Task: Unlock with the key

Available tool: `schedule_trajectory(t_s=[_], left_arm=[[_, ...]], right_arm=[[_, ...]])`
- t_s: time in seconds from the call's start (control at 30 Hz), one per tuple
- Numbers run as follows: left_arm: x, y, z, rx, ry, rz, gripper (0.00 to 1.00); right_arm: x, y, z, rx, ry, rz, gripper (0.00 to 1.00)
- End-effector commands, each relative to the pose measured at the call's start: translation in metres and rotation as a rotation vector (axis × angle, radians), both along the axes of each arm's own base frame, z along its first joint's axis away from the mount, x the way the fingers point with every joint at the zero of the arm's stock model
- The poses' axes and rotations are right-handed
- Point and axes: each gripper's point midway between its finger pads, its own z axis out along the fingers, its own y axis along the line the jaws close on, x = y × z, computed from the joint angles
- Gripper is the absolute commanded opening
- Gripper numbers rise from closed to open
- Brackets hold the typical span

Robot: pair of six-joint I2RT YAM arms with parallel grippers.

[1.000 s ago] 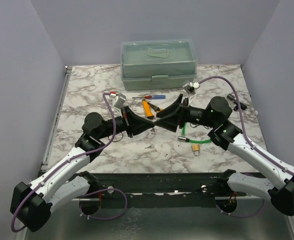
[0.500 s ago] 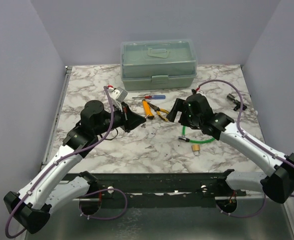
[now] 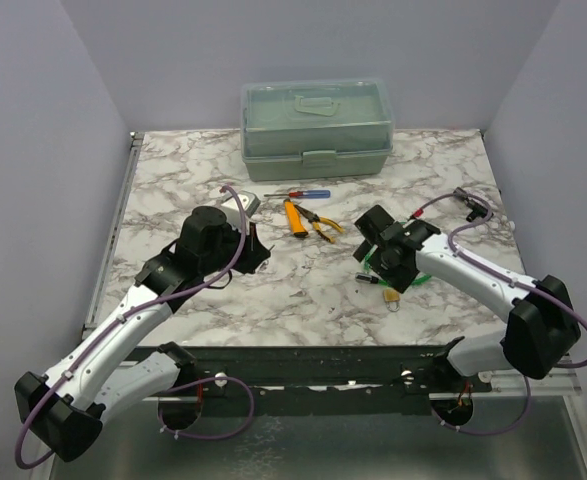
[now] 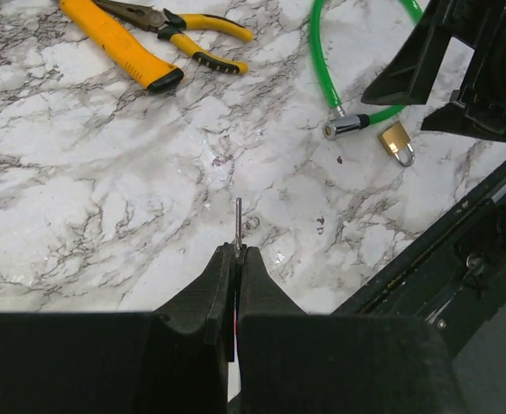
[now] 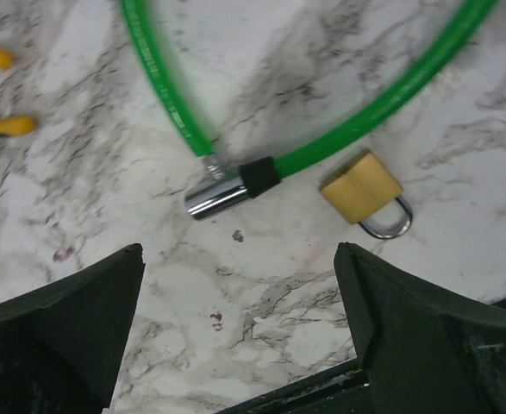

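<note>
My left gripper (image 4: 238, 250) is shut on the key (image 4: 239, 222). The thin silver blade sticks straight out of the fingertips, well above the marble. In the top view this gripper (image 3: 256, 250) is left of centre. The small brass padlock (image 5: 366, 191) lies on the table beside the chrome end (image 5: 218, 197) of a green cable lock (image 5: 162, 86). My right gripper (image 5: 240, 252) is open and empty, hovering just above them. The padlock also shows in the left wrist view (image 4: 396, 141) and in the top view (image 3: 391, 297).
Yellow-handled pliers (image 3: 310, 224) and an orange-handled tool (image 4: 119, 47) lie mid-table. A red-and-blue screwdriver (image 3: 308, 194) lies behind them. A green toolbox (image 3: 316, 127) stands at the back. The table's front edge (image 4: 459, 216) runs close to the padlock.
The two grippers were together at mid-table and have drawn apart. The left went back to the left with the key. The right swung down over the padlock and cable.
</note>
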Motion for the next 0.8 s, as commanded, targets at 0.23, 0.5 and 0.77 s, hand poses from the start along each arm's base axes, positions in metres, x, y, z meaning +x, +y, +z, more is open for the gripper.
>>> schedule_trajectory(t_s=[0.23, 0.5, 0.77], left_arm=[[-0.001, 0.009, -0.002, -0.002, -0.017, 0.054, 0.00], [-0.004, 0.010, 0.003, -0.021, -0.030, 0.053, 0.00], [-0.004, 0.011, 0.005, -0.027, -0.036, 0.057, 0.00]], right_arm=[[-0.019, -0.025, -0.027, -0.018, 0.221, -0.584, 0.97], [-0.003, -0.021, -0.051, 0.132, 0.283, -0.662, 0.81], [0.002, -0.008, -0.070, 0.120, 0.365, -0.652, 0.72]])
